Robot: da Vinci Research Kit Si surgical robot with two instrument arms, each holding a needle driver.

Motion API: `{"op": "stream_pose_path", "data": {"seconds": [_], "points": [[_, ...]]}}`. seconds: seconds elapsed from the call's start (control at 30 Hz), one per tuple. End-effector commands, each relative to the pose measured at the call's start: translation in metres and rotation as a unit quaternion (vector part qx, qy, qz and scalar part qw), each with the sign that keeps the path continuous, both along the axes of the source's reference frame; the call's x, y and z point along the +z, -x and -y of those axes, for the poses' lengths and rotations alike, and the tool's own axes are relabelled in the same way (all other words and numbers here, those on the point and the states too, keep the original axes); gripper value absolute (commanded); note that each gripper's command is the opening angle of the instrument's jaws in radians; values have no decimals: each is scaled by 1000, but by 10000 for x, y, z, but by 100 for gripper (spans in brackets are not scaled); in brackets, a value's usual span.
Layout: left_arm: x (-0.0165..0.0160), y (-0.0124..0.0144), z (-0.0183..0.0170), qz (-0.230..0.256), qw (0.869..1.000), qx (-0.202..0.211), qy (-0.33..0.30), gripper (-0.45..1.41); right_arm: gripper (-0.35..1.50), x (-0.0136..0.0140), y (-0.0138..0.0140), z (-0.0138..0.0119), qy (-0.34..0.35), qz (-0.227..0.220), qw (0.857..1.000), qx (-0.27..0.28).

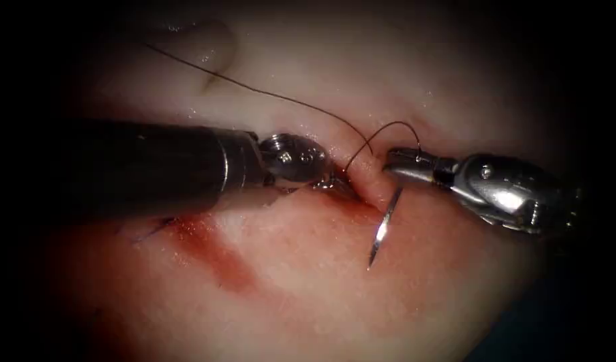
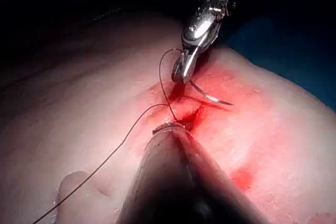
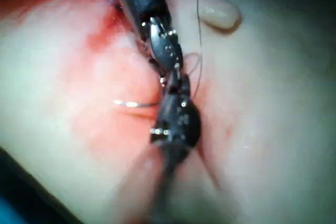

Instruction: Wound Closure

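My right tool (image 1: 392,167) comes in from the right, its jaws shut on the curved needle (image 1: 383,231) near its rear end. The needle hangs free of the tissue (image 1: 334,295) just right of the cut (image 1: 362,201), with its tip pointing toward the front. The same needle (image 2: 210,95) shows under the right tool (image 2: 181,74) in the left wrist view. Dark thread (image 1: 281,97) arcs from the needle's rear over the jaws, dips to the cut and runs off to the far left. My left tool (image 1: 340,184) sits at the cut's left lip, jaws shut on the tissue edge.
Red fluid (image 1: 217,258) streaks the tissue left of the cut, and a short dark thread end (image 1: 147,231) lies near it. A fold of tissue (image 1: 210,50) rises at the far left. The left shaft (image 1: 153,161) spans the left side.
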State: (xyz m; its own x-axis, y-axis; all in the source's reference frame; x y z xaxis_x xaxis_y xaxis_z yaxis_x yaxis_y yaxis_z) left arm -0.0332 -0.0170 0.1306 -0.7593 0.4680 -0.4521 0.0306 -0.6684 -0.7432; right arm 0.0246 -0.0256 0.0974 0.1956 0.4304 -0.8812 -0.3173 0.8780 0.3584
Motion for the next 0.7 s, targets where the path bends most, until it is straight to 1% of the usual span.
{"op": "stream_pose_path", "data": {"seconds": [0.03, 0.1, 0.17, 0.23, 0.33, 0.4, 0.47, 0.7], "points": [[4, 5, -3, -6, 1000, 14, -10, -15, -35, 4, -8, 2, 3, 0, 1000, -2], [2, 6, -9, -15, 999, 28, -25, -6, -35, 4, -8, 2, 3, 0, 1000, -2], [1, 7, -18, -27, 998, 43, -32, -3, -35, 4, -7, 1, 5, 0, 1000, -2], [1, 10, -27, -43, 997, 54, -39, -3, -35, 5, -7, 0, 11, 3, 1000, -3], [6, 16, -36, -53, 996, 64, -41, -3, -35, 5, -6, -2, 15, 2, 1000, 2], [10, 21, -39, -56, 995, 67, -45, -8, -35, 4, -6, -3, 18, 2, 1000, 4], [16, 24, -39, -62, 994, 71, -52, -16, -35, 3, -5, -4, 21, 2, 1000, 6], [32, 23, -25, -93, 988, 103, -69, -16, -35, -2, -3, -5, 23, -1, 1000, 7]]}}
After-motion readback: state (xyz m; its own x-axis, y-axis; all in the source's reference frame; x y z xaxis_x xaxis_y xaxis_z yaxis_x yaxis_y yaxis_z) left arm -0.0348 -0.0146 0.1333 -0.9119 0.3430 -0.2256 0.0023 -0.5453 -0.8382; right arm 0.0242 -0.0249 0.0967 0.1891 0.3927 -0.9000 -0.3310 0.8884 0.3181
